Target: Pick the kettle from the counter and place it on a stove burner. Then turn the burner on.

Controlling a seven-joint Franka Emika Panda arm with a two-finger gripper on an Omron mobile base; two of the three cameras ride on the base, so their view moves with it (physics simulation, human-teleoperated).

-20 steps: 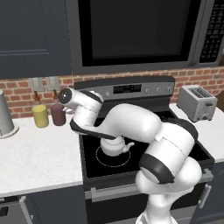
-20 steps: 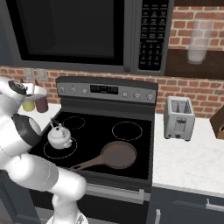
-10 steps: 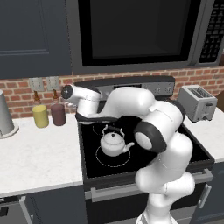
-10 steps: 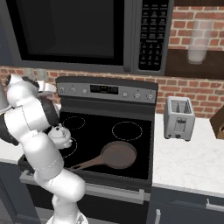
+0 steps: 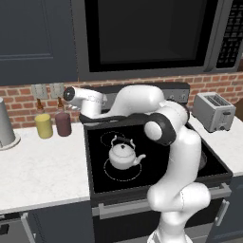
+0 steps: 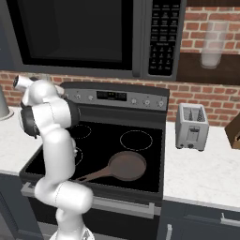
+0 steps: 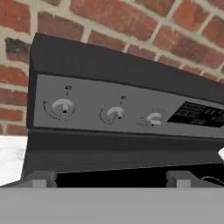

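The silver-grey kettle (image 5: 122, 154) with its black arched handle stands upright on the stove burner (image 5: 110, 173), the wide white-outlined circle at the front left of the black cooktop. Nothing touches it. My arm reaches over the back left of the stove. In the hand view my gripper (image 7: 109, 178) is open, its fingertips (image 7: 39, 177) wide apart with nothing between them. It faces the stove's control panel, close to the left knob (image 7: 63, 107); two more knobs (image 7: 114, 114) sit to its right. The white counter (image 5: 42, 166) lies left of the stove.
A tall grey cylinder (image 5: 4, 126), a yellow jar (image 5: 43, 126) and a dark red bottle (image 5: 63, 123) stand on the left counter by the brick wall. A brown pan (image 6: 124, 165) sits on the cooktop's front right. A toaster (image 6: 192, 125) is on the right counter, and a microwave (image 5: 147, 33) hangs above.
The arm has lifted off the kettle and swung back and left toward the control panel. The kettle stays on the burner, now uncovered.
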